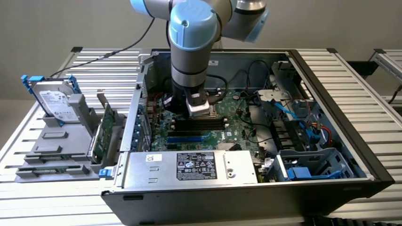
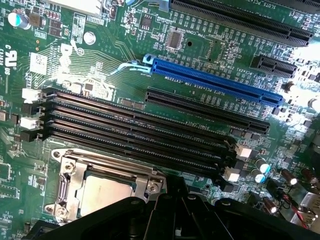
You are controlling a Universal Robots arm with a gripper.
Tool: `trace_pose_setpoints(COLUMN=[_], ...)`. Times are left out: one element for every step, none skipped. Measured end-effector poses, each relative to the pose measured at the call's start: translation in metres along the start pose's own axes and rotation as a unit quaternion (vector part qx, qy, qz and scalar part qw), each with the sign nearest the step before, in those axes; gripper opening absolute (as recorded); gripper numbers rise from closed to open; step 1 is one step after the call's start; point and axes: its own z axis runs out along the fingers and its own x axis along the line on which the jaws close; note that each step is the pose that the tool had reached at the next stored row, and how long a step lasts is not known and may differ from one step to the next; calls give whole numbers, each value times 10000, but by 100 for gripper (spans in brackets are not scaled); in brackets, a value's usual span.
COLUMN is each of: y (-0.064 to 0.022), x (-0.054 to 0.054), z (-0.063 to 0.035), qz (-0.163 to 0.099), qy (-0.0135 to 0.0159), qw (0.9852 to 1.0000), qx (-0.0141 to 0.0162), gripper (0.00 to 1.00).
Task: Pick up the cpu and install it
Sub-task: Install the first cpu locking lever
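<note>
**Silver chip in socket, risk of skewed seating**

Dull silver cpu (image 2: 105, 192) lying inside the metal socket frame (image 2: 67, 172), just beside the long black memory slots (image 2: 135, 132) on the green motherboard (image 2: 100, 65). Black end effector (image 2: 170, 215) low over the socket, clenched; impossible to tell whether touching the chip. Seen from outside, arm reaching down into the open computer case (image 1: 339, 94). Likely hazards: chip resting tilted in the frame, bending contacts under downward pressure; sideways drift knocking the neighbouring slots.
</note>
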Motion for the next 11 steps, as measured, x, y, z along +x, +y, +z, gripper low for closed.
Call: trace_pose_setpoints(y=[-2, -5, -7, -11, -13, -17, -20, -24, -27, -31, -33], x=[1, 1, 2, 3, 4, 5, 6, 7, 7, 8, 9], z=[0, 1, 2, 3, 3, 4, 5, 6, 7, 7, 8], qz=[0, 1, 1, 2, 3, 4, 5, 7, 9, 10, 11], qy=[-3, -6, -8, -12, -16, -20, -24, -28, -32, -36, -39], qw=[10000, 10000, 10000, 10000, 10000, 10000, 10000, 9999, 9999, 9999, 9999], qx=[-11, -21, -32, -45, -59, -75, -92, -108, -124, -139, -152], gripper=[11, 11, 11, 11, 11, 11, 11, 11, 11, 11, 11])
